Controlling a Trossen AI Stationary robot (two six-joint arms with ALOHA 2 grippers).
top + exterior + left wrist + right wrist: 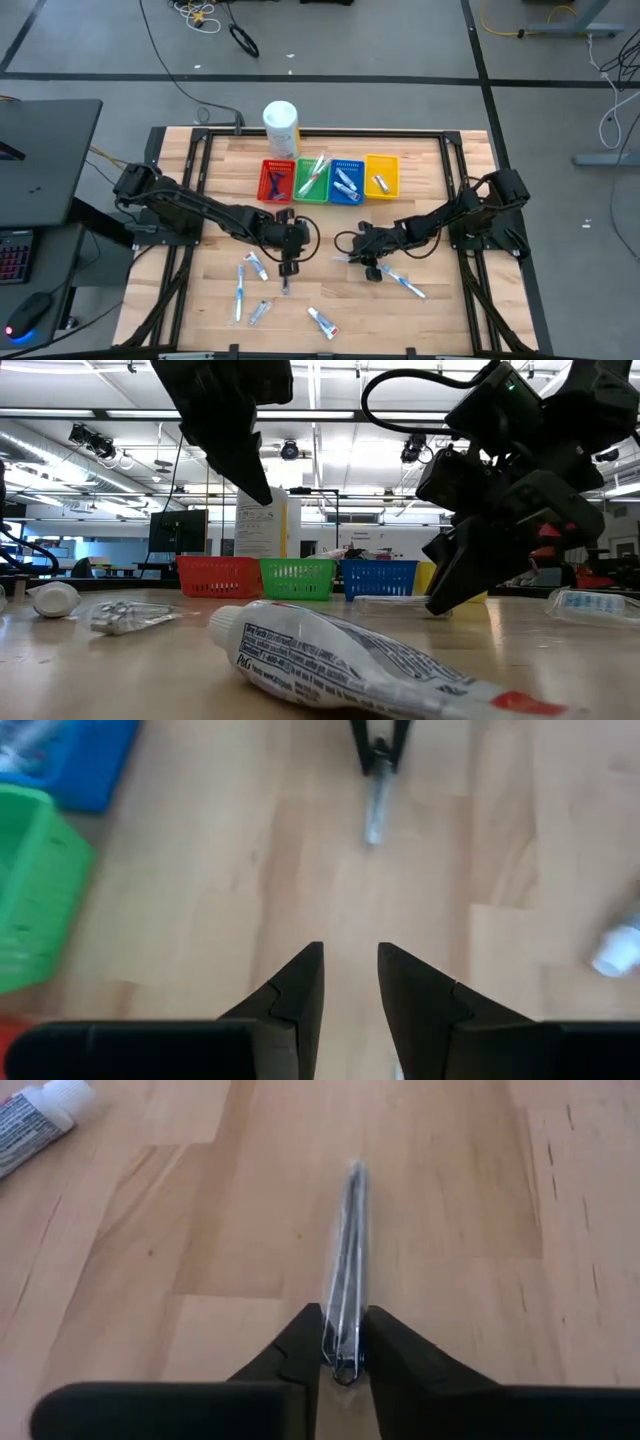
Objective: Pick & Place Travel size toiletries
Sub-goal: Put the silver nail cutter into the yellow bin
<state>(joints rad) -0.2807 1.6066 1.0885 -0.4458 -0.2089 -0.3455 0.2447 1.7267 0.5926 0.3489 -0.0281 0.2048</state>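
My right gripper [343, 1342] is shut on a slim dark toiletry in clear wrap [350, 1250], right of the table's middle [347, 257]. My left gripper [350, 982] hovers open over bare wood just left of it [296, 255], nothing between its fingers; its wrist view shows the right gripper with the wrapped item [373, 815] ahead. Two small white tubes [252, 266] [322, 322] [405, 283] lie flat on the near half of the table. The low view has one tube [330, 655] lying close to the camera. My right gripper pinches the near end of the wrapped item [344, 1362] between its two fingertips. The fingers slant down from the table's right side and lie along the item, which sticks straight out ahead of them toward the left. I cannot tell whether its free end [356, 1175] rests on the wood.
Red [276, 181], green [311, 179], blue [346, 180] and yellow [381, 176] bins stand in a row at the far middle, with a white canister [281, 128] behind them. A silvery packet [125, 617] lies near the left. Bare wood lies between the bins and the grippers.
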